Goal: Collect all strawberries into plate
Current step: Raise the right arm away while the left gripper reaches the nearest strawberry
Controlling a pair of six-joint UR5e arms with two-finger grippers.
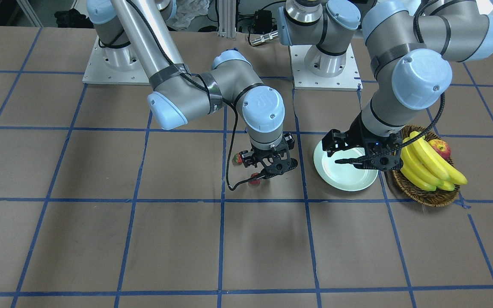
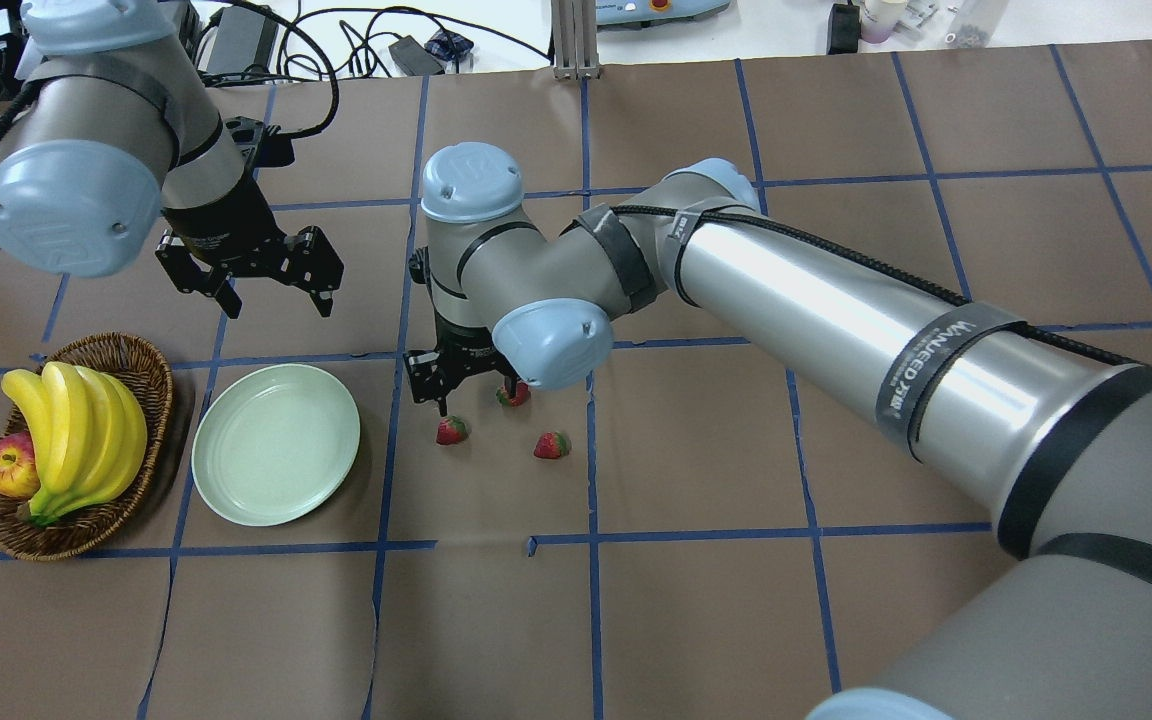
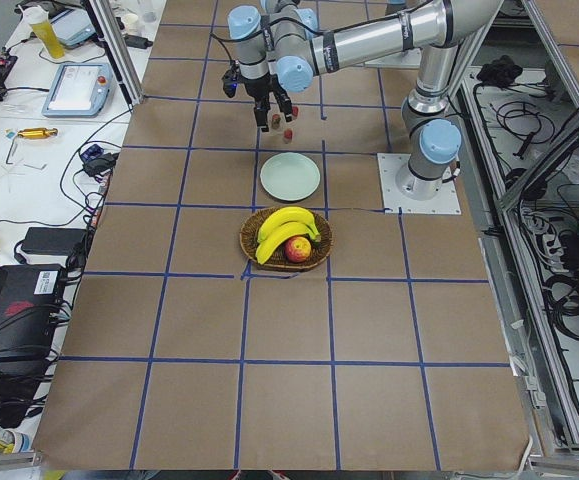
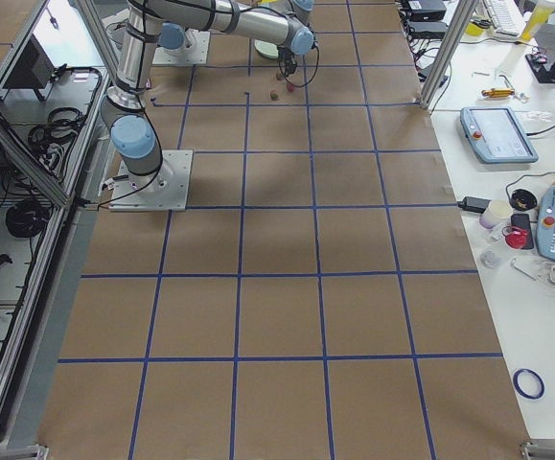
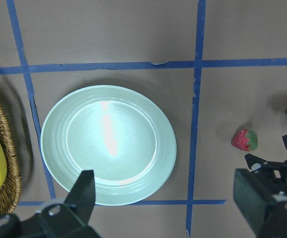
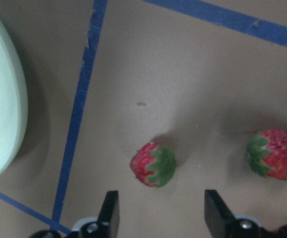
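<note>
Whole table [image 2: 836,620] is covered in brown paper with a blue tape grid [image 2: 696,531] marked across it. A white bench sits along one side. It [image 3: 29,110] is cluttered with a teach pendant [image 3: 72,92] and a yellow bottle [image 3: 39,30]. It also [image 4: 545,326] has a blue ring [image 4: 528,383] on it, probably a tape roll. Cable bundles [image 3: 569,280] lie beside aluminium framing [image 4: 442,57]. Lighting's bright and even, with soft shadows.

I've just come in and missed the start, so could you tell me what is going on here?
The plate is empty; all three strawberries lie on the table beside it. The right gripper is open and low over the strawberry nearest the plate, not gripping it. The left gripper hangs open near the plate, holding nothing.
</note>
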